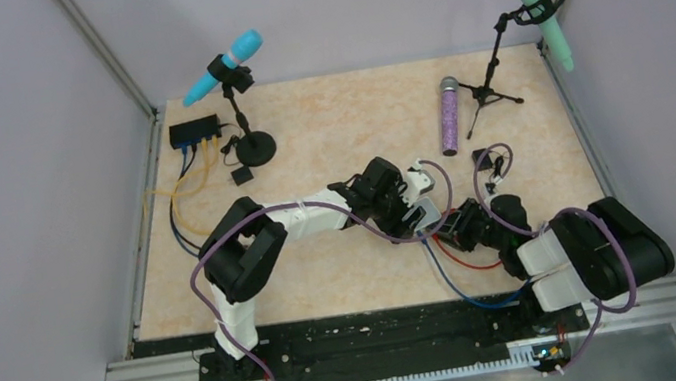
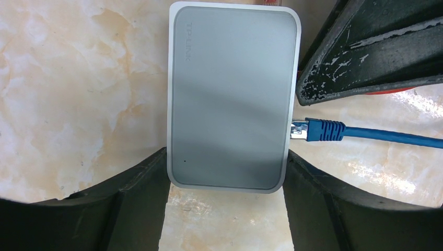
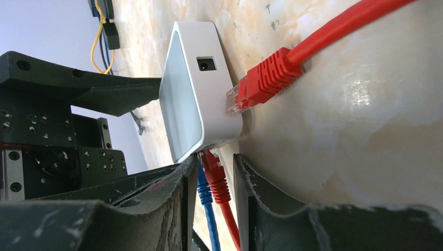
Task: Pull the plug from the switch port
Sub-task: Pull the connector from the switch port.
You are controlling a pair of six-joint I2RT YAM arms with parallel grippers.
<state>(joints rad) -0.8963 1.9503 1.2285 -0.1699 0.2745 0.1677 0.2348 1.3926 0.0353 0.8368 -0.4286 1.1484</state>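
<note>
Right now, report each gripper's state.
Left gripper: closed on the pale grey device, gripping its two long sides.
Right gripper: part open, near a red plug at the device's edge.

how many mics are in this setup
3: blue mic raised at back left, green mic raised at back right, purple mic lying flat near the green one.

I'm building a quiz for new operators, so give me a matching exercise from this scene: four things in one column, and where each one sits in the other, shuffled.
Things:
1 blue plug
2 left gripper
3 purple microphone
4 black box

Places:
A lying flat on the table, near a tripod stand
B seated in the pale grey box's side
C far left corner of the table
D fingers on either side of the pale grey box

Pairs: 1-B, 2-D, 3-A, 4-C
</note>
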